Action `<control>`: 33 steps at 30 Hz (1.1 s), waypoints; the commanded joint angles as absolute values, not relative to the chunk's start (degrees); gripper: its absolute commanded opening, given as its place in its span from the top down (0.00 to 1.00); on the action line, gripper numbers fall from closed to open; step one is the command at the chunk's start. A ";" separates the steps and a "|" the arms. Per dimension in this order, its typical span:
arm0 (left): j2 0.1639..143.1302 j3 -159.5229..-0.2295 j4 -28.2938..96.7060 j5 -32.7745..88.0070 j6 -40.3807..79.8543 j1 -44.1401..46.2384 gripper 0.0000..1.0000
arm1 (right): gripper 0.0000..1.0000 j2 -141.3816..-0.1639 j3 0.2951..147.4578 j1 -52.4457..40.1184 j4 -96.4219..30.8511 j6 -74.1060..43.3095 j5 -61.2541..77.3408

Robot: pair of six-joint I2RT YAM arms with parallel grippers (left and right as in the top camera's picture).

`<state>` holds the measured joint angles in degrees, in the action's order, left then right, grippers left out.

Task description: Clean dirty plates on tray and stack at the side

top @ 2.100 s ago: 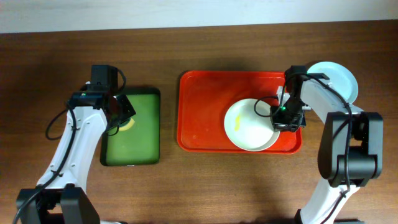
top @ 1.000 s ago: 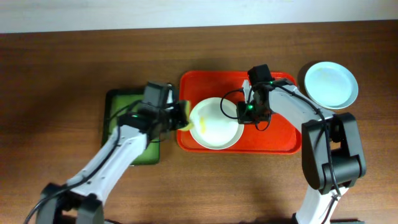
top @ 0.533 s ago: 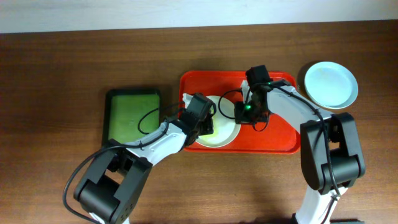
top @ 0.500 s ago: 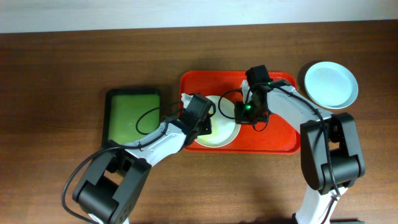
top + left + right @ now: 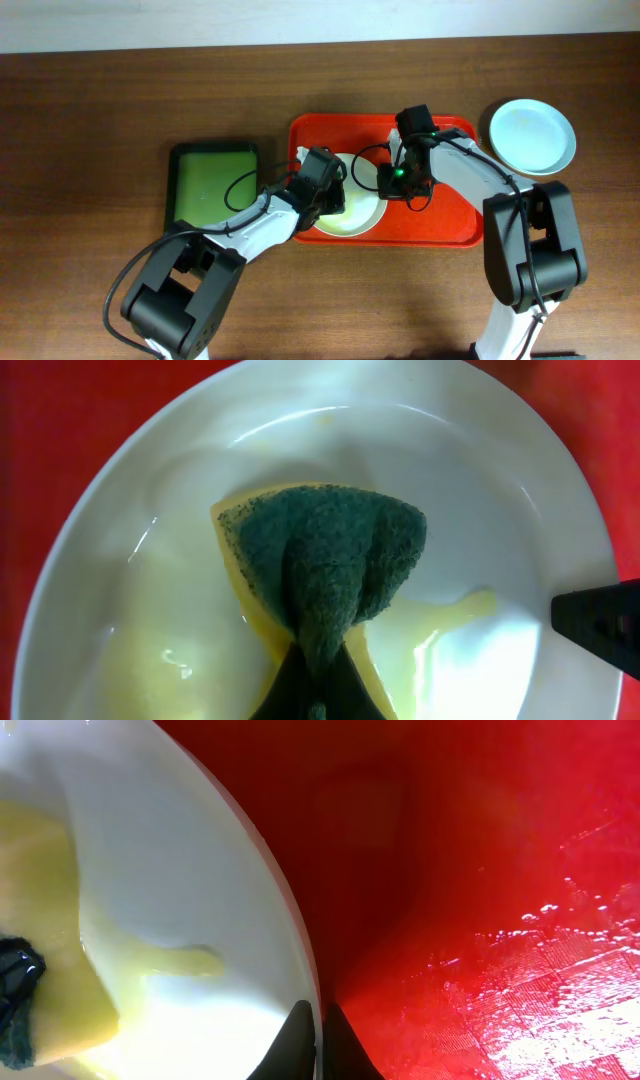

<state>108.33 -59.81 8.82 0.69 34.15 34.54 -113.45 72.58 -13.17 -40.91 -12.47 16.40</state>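
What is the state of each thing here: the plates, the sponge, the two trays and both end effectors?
white plate: on the red tray, smeared with wet yellow.
sponge: pinched into a fold, touching the white plate.
left end effector: shut on the sponge.
right end effector: shut on the white plate's rim.
red tray: flat on the table, wet shine.
mint-blue plate: on the table, no smear visible.
green tray: flat on the table.

White arm links [image 5: 260, 220], black joints, looping black cables; right gripper [image 5: 320, 1032] black-tipped.
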 commanded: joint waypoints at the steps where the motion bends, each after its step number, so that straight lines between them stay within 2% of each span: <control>1: 109.32 -60.55 13.56 -7.57 29.65 34.06 1.00 | 0.96 -115.57 70.70 -13.50 -42.17 -12.51 12.86; 3: 108.38 -63.00 20.47 -18.55 29.65 33.98 1.00 | 0.96 -115.57 70.70 -13.50 -42.39 -12.51 12.86; 4: 107.83 -64.58 22.68 -19.53 29.65 33.98 1.00 | 0.96 -115.57 70.70 -13.50 -42.39 -12.51 12.84; 10: 94.50 -69.12 30.50 -16.29 29.67 32.82 1.00 | 0.96 -115.57 70.70 -13.50 -42.63 -12.47 11.31; 14: 90.11 -68.18 47.97 -14.50 29.65 20.69 1.00 | 0.96 -115.57 70.70 -13.50 -42.41 -12.47 11.33; 18: 94.63 -62.50 45.71 -12.84 29.65 11.35 1.00 | 0.96 -112.64 77.12 -13.54 -50.04 -10.81 10.35; 21: 99.24 -62.50 43.68 -12.38 29.65 8.08 1.00 | 0.96 -107.53 86.78 -13.72 -59.75 -10.79 0.51; 23: 100.95 -62.50 42.52 -11.31 29.65 8.08 0.89 | 0.96 -105.51 91.94 -15.62 -65.45 -10.81 -11.14; 25: 100.84 -63.31 42.50 -11.09 29.65 8.08 0.67 | 0.96 -105.34 96.25 -19.68 -69.78 -10.81 -21.10; 28: 99.81 -67.44 45.58 -7.14 29.65 8.08 0.66 | 0.96 -105.34 97.10 -26.79 -71.96 -10.81 -38.70; 29: 98.72 -68.88 47.05 -7.01 29.67 8.08 0.51 | 0.96 -105.34 97.10 -30.35 -73.41 -10.79 -49.08; 30: 97.56 -69.12 47.62 -7.03 29.65 8.08 0.18 | 0.96 -105.34 97.10 -33.04 -74.46 -10.74 -57.30; 31: 97.12 -69.12 48.29 -7.03 29.67 8.08 0.01 | 0.96 -105.34 97.10 -36.07 -74.63 -7.03 -64.77; 33: 97.14 -69.10 49.17 -7.03 29.67 8.08 0.01 | 0.96 -105.34 97.10 -41.04 -74.32 2.20 -75.05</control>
